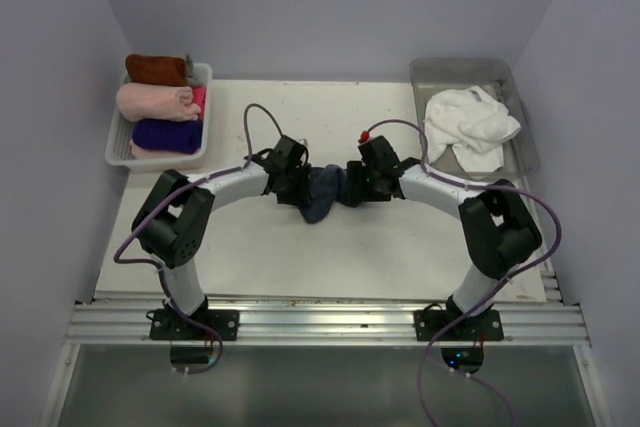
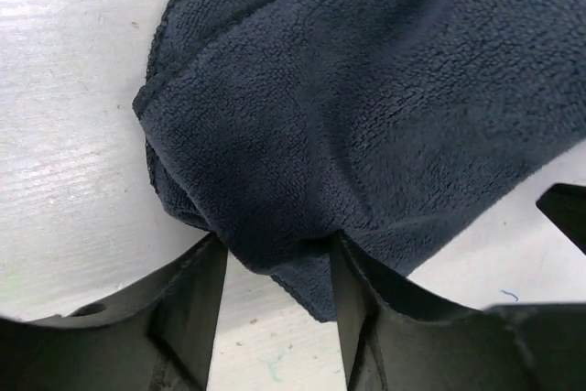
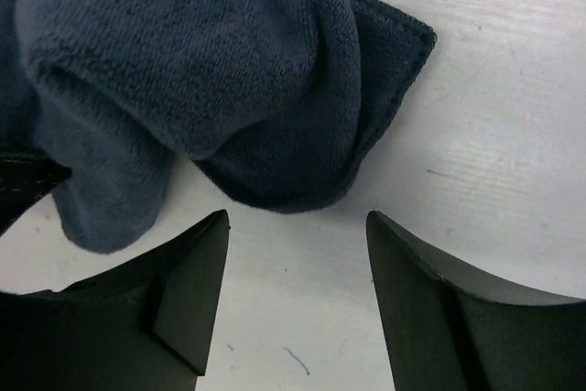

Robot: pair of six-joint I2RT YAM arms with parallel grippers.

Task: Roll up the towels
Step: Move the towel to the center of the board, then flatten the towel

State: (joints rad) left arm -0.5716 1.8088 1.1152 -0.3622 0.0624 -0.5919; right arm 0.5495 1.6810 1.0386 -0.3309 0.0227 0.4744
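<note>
Your overhead view is evenly lit; up close, the slate-blue towel [image 2: 366,98] looks sharp, the table [image 2: 64,162] perhaps overexposed.

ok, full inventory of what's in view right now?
blue towel: 1, dark slate-blue, crumpled at table centre between the arms
white towel: 1, white, heaped in the bin
brown towel: 1, rust-brown, rolled, far end of the basket
pink roll: 1, pale pink, middle of the basket
purple roll: 1, deep purple, near end of the basket
basket: 1, white, far left of table
bin: 1, clear, far right of table
table: 1, white
left arm: 1, white and black, jaws closing on a fold of the blue towel
right arm: 1, white and black, jaws open beside the blue towel, nothing between them
</note>
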